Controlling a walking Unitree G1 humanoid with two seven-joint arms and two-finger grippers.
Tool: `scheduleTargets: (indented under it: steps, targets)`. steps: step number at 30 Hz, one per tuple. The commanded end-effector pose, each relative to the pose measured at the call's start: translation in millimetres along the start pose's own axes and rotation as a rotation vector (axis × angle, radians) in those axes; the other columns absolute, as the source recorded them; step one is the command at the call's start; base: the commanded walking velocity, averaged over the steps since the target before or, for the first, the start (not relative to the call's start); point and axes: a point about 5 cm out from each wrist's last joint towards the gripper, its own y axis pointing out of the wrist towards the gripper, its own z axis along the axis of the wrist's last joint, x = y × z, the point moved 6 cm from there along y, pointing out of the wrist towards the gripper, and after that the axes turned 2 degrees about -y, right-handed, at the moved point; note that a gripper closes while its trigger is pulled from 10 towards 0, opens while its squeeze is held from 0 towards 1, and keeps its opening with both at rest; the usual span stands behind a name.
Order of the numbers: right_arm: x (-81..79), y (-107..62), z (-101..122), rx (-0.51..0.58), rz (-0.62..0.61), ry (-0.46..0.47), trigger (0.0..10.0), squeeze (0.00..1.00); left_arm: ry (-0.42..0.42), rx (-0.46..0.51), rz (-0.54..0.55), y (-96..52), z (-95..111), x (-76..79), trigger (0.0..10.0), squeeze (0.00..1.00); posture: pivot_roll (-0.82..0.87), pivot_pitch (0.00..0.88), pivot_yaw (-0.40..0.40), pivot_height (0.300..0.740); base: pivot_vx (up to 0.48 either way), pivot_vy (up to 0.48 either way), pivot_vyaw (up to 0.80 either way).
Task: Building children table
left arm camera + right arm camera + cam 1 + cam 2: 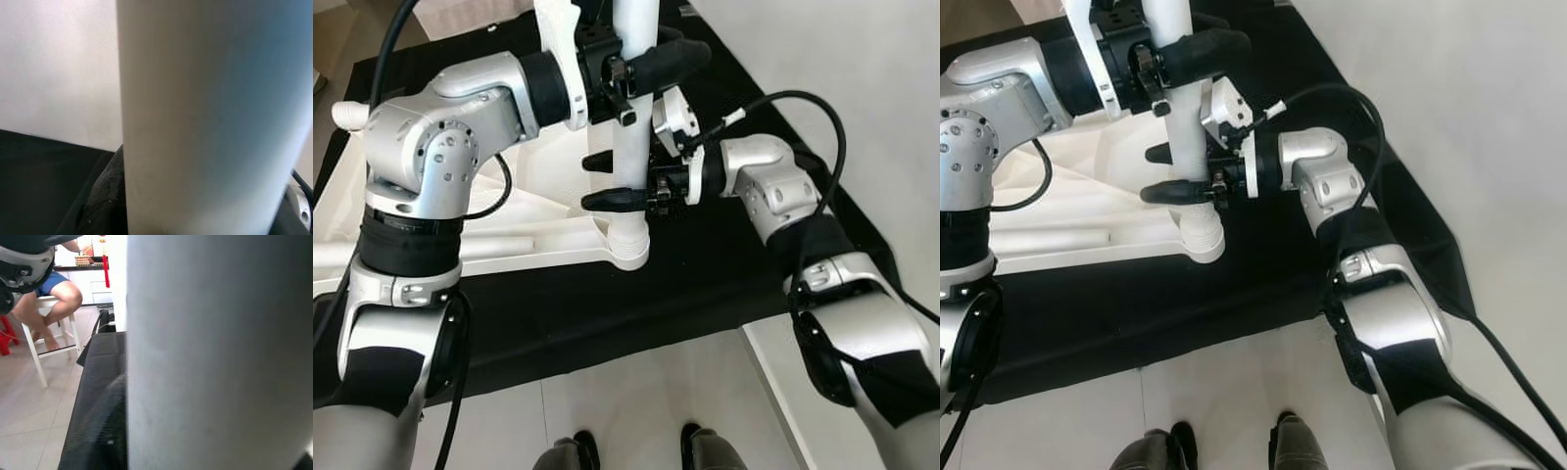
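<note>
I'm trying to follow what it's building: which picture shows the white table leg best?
The left eye view: the white table leg stands upright, held high by the left gripper and lower by the right gripper, its foot at the white tabletop. The right eye view matches. Both wrist views show mostly a blurry white column.

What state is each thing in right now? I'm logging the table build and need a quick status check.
Table leg: upright, lower end seated in the corner socket of the tabletop, held by both grippers.
Tabletop: lying flat on the black mat.
Black mat: spread on the work table.
Left gripper: shut on the table leg, high up.
Right gripper: shut on the table leg, lower down.
</note>
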Motion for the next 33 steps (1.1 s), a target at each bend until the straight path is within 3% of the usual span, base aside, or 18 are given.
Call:
scheduleTargets:
  steps: [1,9,10,15,16,22,27,29,30,31,32,33]
  targets:
    - [-13.9,22.8,-4,-0.032,0.115,-0.025,0.0,0.00,-0.038,0.027,-0.059,3.5,-1,11.5,0.0,0.00,0.00,0.250,0.058,0.740,0.000,0.000,0.00]
    - [-15.4,21.7,-9,-0.028,0.134,-0.021,0.0,0.00,-0.030,0.028,-0.059,4.1,-3,12.0,0.0,0.00,-0.01,0.244,0.059,0.740,0.000,0.000,0.00]
    - [-15.6,22.1,-11,-0.031,0.130,-0.021,0.0,0.00,-0.048,0.030,-0.062,3.6,-3,11.9,10.0,1.00,-0.01,0.242,0.058,0.740,0.000,0.000,0.00]
    - [-12.2,22.6,-15,-0.026,0.082,-0.026,0.0,0.00,-0.041,0.042,-0.049,2.0,-1,10.8,10.0,1.00,-0.02,0.238,0.055,0.740,0.000,0.000,0.00]
    - [-9.6,20.9,-16,-0.023,0.053,-0.023,0.0,0.00,-0.023,0.056,-0.043,-0.9,3,8.9,10.0,0.00,-0.03,0.238,0.054,0.740,0.000,0.000,0.00]
    - [-2.6,11.5,-23,-0.048,-0.042,-0.025,0.0,0.00,0.008,0.091,0.003,-17.1,19,-3.1,10.0,0.00,-0.04,0.241,0.054,0.740,0.000,0.000,0.00]
    - [-3.9,-9.2,-41,-0.146,-0.201,0.066,0.0,0.00,0.066,0.050,0.075,-72.8,37,-13.5,10.0,0.00,-0.08,0.277,0.047,0.740,0.000,0.000,0.00]
    - [-3.9,-9.2,-41,-0.146,-0.201,0.066,0.0,0.00,0.066,0.050,0.075,-72.8,37,-13.5,10.0,0.00,-0.08,0.277,0.047,0.740,0.000,0.000,0.00]
    - [-5.3,-13.7,-49,-0.183,-0.255,0.106,0.0,0.00,0.086,0.036,0.126,-85.4,38,-19.0,10.0,0.00,-0.09,0.288,0.038,0.740,0.000,0.000,0.00]
    - [4.7,-23.0,-75,-0.266,-0.546,0.158,0.0,0.00,0.103,0.026,0.220,-104.2,38,-28.1,10.0,0.00,-0.09,0.308,0.015,0.740,0.000,0.000,0.00]
    - [4.7,-23.0,-75,-0.266,-0.546,0.158,0.0,0.00,0.103,0.026,0.220,-104.2,38,-28.1,10.0,0.00,-0.09,0.308,0.015,0.740,0.000,0.000,0.00]
    - [9.0,-38.2,-92,-0.333,-0.769,0.184,0.0,0.00,0.117,0.019,0.283,-116.3,38,-33.4,10.0,0.00,-0.09,0.303,0.011,0.740,0.000,0.000,0.00]
